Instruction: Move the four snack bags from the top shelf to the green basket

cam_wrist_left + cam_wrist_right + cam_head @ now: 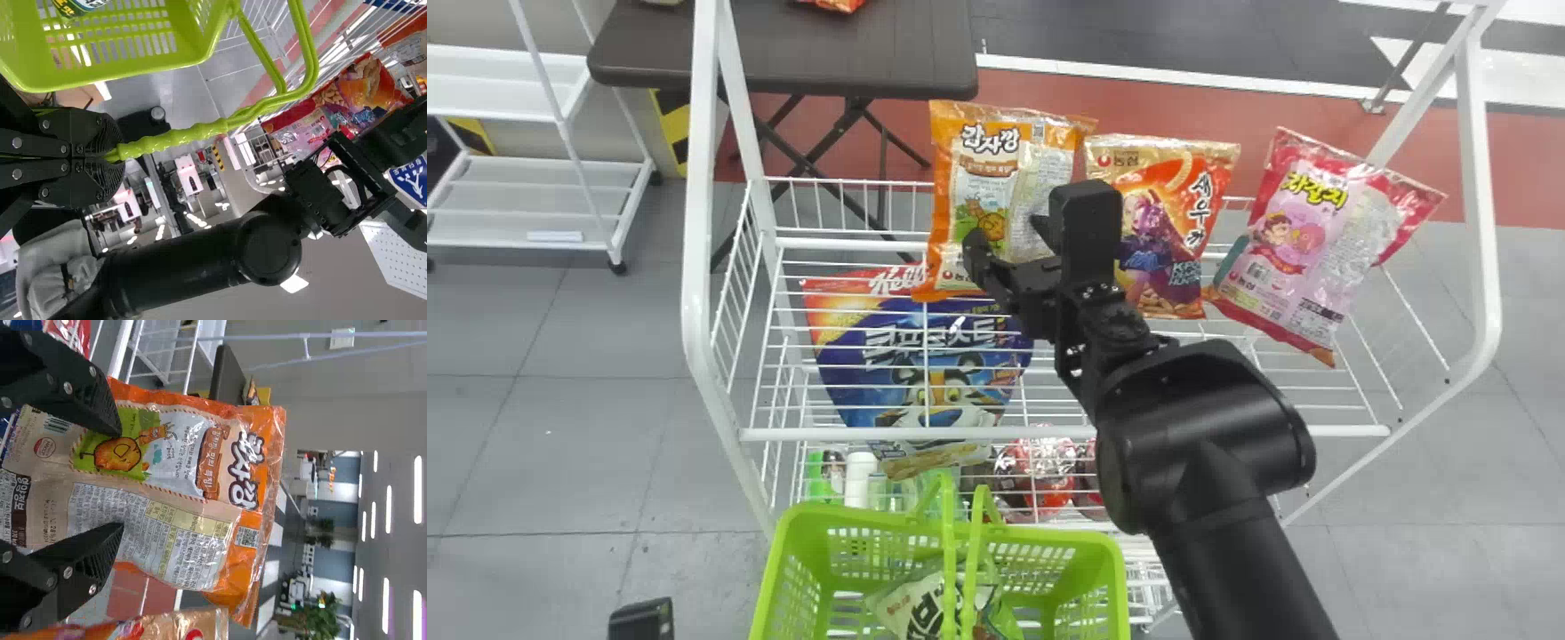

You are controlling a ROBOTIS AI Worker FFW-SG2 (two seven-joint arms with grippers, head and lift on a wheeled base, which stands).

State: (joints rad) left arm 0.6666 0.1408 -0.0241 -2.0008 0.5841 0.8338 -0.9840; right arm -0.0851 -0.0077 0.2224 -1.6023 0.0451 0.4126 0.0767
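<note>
Snack bags stand before you in a row on the top shelf [1334, 430]: the orange potato bag [983, 169] at the left, the red-orange bag [1187, 213] in the middle, and the pink bag [1316, 240] leaning at the right. Your right tool [1007, 238] is in front of the orange potato bag, its two fingers spread apart with the bag's face behind them; you cannot tell whether they touch it. Your left tool [117, 155] is clenched around the handle [170, 138] of the green basket [783, 551], which sits in front of the rack, and a green-and-white bag [911, 604] lies in it. Below the top shelf you have a big blue bag [925, 369], and behind the rack stands a dark folding table [854, 58].
</note>
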